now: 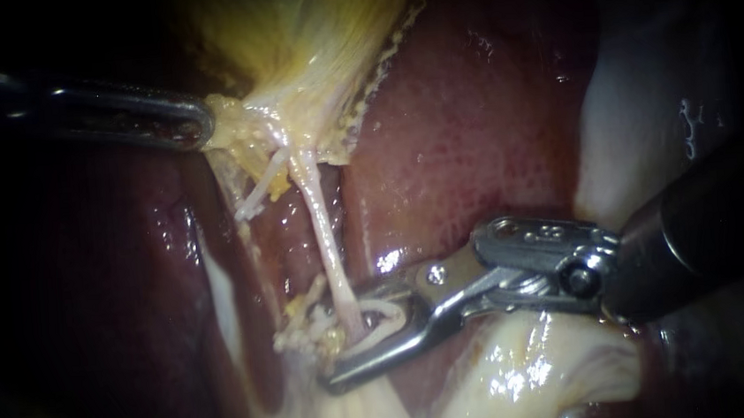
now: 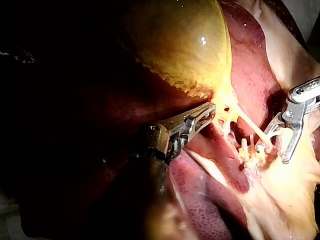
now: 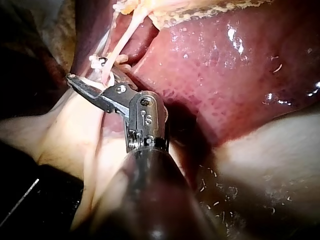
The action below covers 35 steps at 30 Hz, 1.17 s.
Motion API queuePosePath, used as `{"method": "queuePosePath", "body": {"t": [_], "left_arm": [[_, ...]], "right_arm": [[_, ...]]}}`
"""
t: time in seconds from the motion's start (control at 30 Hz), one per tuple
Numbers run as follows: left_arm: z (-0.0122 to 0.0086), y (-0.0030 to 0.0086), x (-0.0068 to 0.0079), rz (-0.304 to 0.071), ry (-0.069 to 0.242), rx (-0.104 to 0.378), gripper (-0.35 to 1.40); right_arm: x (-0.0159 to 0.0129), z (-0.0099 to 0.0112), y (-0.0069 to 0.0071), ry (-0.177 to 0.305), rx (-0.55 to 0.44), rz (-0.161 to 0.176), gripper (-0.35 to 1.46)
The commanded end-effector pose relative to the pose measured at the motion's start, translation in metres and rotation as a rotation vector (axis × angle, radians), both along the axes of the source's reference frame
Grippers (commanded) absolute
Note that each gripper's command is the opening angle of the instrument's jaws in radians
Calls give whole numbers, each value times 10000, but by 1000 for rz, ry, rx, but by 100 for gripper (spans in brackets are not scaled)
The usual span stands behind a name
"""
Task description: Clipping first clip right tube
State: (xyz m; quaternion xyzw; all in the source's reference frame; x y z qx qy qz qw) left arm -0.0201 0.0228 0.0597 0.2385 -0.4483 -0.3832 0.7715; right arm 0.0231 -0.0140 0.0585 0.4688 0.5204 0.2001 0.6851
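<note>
Low on the right tube (image 1: 326, 239), the right instrument's pincer (image 1: 352, 343) stands open astride it — nothing squeezed yet. Meanwhile the left instrument's pincer (image 1: 206, 124) grips the gallbladder (image 1: 305, 28), holding things taut; closing askew might catch neighbouring strands (image 1: 306, 329) — or tear the tube.

Grips yellow fibrous gallbladder (image 1: 307, 54) with dark slender left instrument (image 1: 204, 125), end effector clamped. Straddles thin pale right tube (image 1: 326, 239) with steel right instrument (image 1: 349, 344), end effector parted, over glossy dark-red liver (image 1: 471, 121).
</note>
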Motion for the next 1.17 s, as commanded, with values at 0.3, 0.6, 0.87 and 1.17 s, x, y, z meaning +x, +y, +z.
{"method": "queuePosePath", "body": {"t": [0.3,0.6,0.87,1.17], "left_arm": [[0,0,-1,-1,0,0,-35],[0,0,-1,-1,0,0,-35],[-1,-1,-1,1,-1,1,-35],[-1,0,-1,1,-1,1,-35]], "right_arm": [[1,4,-2,-24,38,-2,25],[1,4,-2,-61,105,-5,-35],[2,6,2,-74,127,-4,-35],[2,8,3,-74,126,-4,-35]]}}
